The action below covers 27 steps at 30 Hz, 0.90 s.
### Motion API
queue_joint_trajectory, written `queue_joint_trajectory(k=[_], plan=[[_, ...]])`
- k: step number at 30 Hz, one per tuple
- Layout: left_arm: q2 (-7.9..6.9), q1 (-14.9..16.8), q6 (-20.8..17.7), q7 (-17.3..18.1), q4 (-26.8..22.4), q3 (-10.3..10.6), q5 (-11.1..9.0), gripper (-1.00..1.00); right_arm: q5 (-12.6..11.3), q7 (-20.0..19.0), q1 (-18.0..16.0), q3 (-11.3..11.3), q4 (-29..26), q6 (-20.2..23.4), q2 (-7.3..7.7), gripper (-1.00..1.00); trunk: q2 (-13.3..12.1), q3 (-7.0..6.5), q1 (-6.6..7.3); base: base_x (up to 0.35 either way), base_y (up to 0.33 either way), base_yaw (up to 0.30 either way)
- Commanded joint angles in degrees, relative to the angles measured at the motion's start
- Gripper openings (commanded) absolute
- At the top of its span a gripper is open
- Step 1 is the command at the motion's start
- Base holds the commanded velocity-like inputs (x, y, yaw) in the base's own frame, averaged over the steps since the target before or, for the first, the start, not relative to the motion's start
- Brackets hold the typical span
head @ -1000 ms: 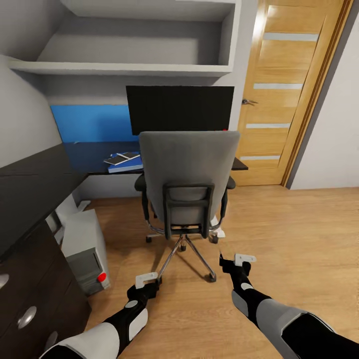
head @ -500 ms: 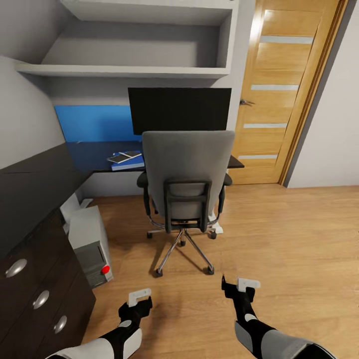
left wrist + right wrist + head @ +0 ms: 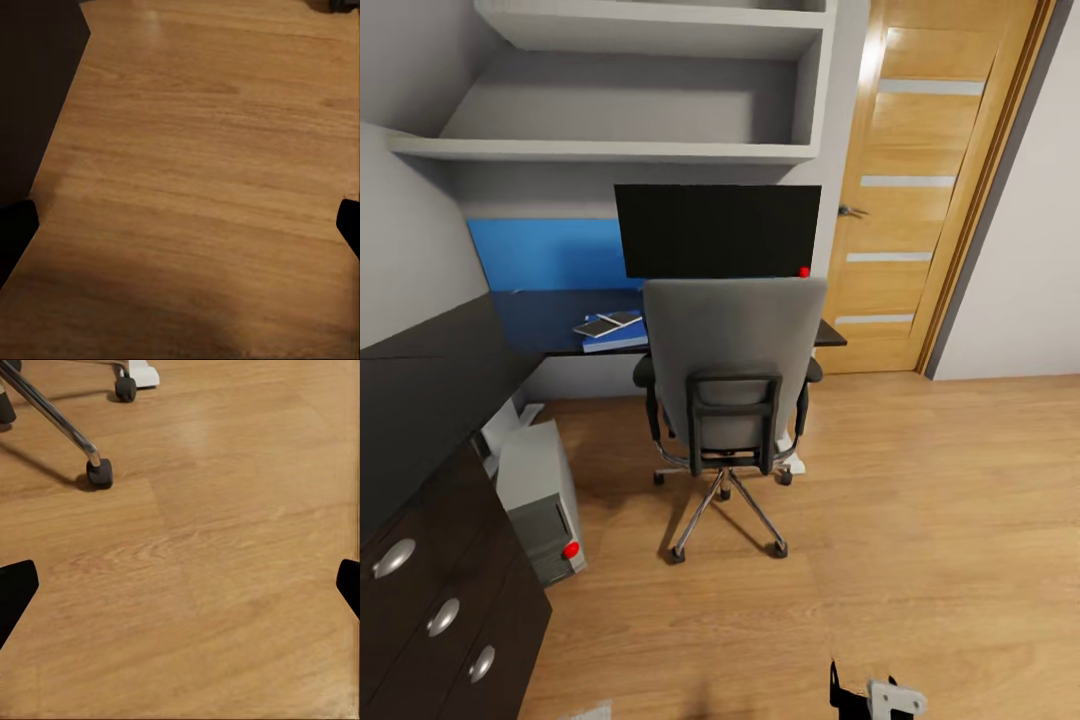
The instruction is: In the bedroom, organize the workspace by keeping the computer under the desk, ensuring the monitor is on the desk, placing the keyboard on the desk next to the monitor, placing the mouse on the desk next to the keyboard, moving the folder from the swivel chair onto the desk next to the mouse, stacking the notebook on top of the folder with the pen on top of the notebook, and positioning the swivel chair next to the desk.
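Observation:
The grey swivel chair (image 3: 732,360) stands with its back to me, close against the black desk (image 3: 430,385). Behind it the monitor (image 3: 717,230) stands on the desk. Left of the chair, the blue folder (image 3: 618,340) lies on the desk with the grey notebook (image 3: 606,323) on top; the pen is too small to make out. Keyboard and mouse are hidden behind the chair back. The grey computer (image 3: 540,490) sits on the floor at the desk's left wing. My right gripper (image 3: 180,585) is open over bare floor near a chair caster (image 3: 99,472). My left gripper (image 3: 180,221) is open over floor too.
Black drawers with silver knobs (image 3: 440,615) stand close at my left. A wooden door (image 3: 925,180) is at the back right, and grey shelves (image 3: 630,150) hang above the desk. Wood floor (image 3: 940,520) spreads out to the right of the chair.
The view has pulled back from the chair and tilted a little. Both arms have dropped toward the bottom edge; just the right gripper's tip and a sliver of the left gripper remain in the head view.

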State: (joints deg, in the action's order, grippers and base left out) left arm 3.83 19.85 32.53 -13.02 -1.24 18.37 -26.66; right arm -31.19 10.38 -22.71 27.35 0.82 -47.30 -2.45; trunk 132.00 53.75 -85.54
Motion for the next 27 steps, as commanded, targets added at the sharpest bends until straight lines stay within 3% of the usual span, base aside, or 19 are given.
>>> queue_joint_trajectory(k=[1,3,4,11,20,27], plan=[[-0.03,-0.34,0.13,-0.38,0.01,0.55,-0.15,1.0,-0.17,0.33,0.12,0.52,0.15,-0.24,-0.04,1.0,-0.39,-0.14,0.24,0.0,0.0,0.0],[-0.15,-1.02,0.17,-0.37,0.01,0.54,-0.15,1.0,-0.19,0.42,0.44,0.54,0.25,-0.7,-0.06,1.0,-1.2,-0.5,0.68,0.0,0.0,0.0],[-0.37,-2.36,0.23,-0.35,0.01,0.55,-0.15,1.0,-0.16,1.92,1.33,0.61,0.35,-4.02,-0.2,1.0,-1.6,-0.68,0.9,0.0,0.0,0.0],[-0.4,-3.06,0.85,-0.35,0.01,0.6,-0.09,1.0,-0.04,5.36,3.36,0.81,0.4,-8.89,-0.47,1.0,-4.4,-1.93,2.43,0.0,0.0,0.0],[-0.32,-3.22,1.04,-0.39,0.01,0.61,-0.08,1.0,0.0,5.91,3.84,0.91,0.43,-9.53,-0.72,1.0,-8.01,-3.61,4.41,0.0,0.0,0.0],[-0.34,-3.24,1.12,-0.42,0.01,0.61,-0.13,1.0,-0.01,6.23,3.93,0.89,0.48,-9.56,-1.87,1.0,-10.82,-5.3,5.95,0.0,0.0,0.0]])
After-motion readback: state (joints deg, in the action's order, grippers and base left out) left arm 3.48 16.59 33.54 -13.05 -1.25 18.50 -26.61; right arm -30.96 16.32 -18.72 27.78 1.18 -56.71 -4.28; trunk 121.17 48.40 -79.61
